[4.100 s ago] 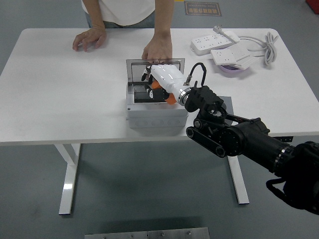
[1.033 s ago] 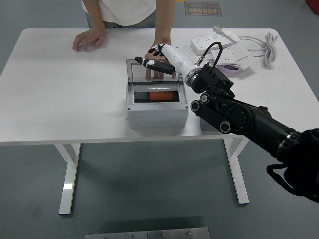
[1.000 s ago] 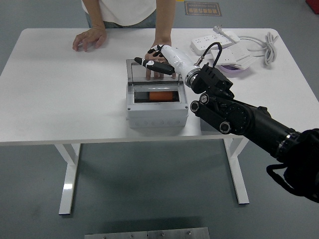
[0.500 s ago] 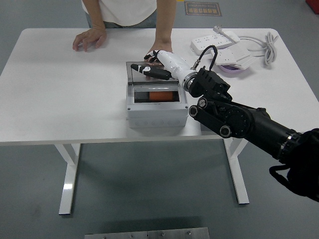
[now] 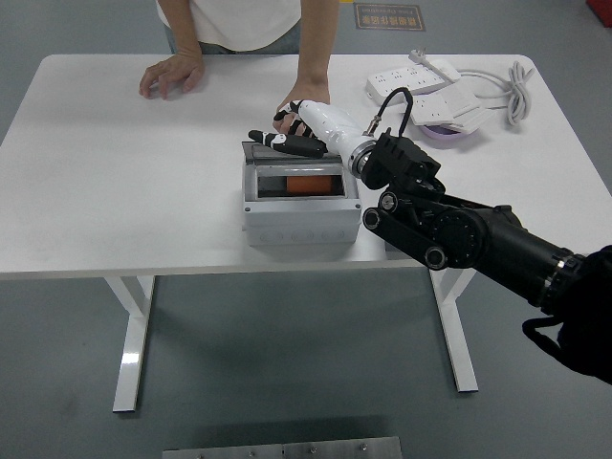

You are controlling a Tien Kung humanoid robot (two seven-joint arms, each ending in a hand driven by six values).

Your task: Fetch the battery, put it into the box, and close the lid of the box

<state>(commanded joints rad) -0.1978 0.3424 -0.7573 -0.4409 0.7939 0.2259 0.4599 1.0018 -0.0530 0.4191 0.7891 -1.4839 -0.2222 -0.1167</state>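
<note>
White table (image 5: 115, 191), right robot hand (image 5: 304, 132) over box lid (image 5: 287, 153)

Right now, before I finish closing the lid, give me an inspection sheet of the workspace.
Surface: white table, mostly bare on its left side.
Job's things: grey box near the front edge, orange battery inside; lid raised at the back, not shut.
Clutter: power strips and a purple bowl at far right.
Hands: right hand at the lid's top edge, fingers extended over it; left arm not in view.
Cables: white cord coiled at far right.
Surroundings: a person at the far side, one hand flat on the table, the other hand behind the lid.
</note>
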